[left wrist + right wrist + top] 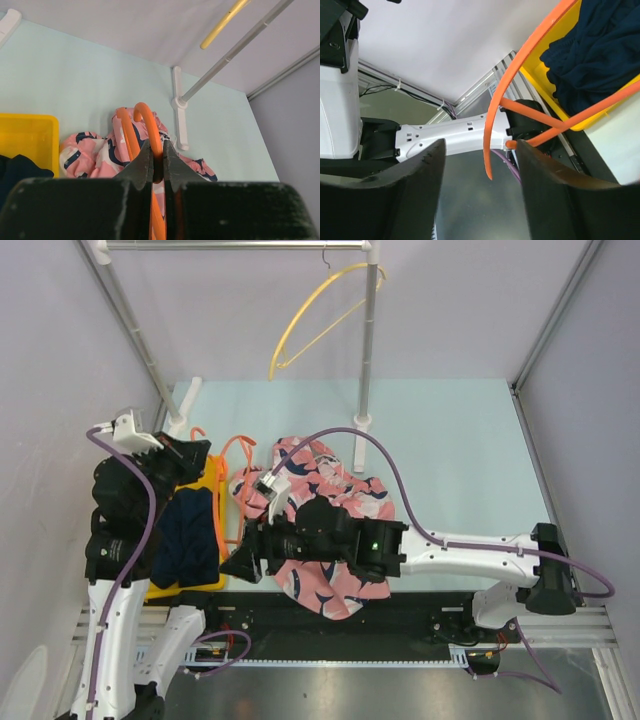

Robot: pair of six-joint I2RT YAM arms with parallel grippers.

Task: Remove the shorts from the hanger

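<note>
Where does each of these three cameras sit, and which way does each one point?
Top external: above and behind the robot, looking down on the table; shows the left arm, right arm, printed shorts, and navy shorts in the yellow bin.
Left wrist: looks along the left end effector, shut on the orange hanger, toward the printed shorts.
Right wrist: looks past the open right end effector at the bin.
Shared: all three show the orange hanger.

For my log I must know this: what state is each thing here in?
Left gripper: shut on orange hanger.
Right gripper: open.
Navy shorts: lying in yellow bin.
Pink shorts: crumpled on table.
Yellow hanger: empty, hanging on rail.
</note>
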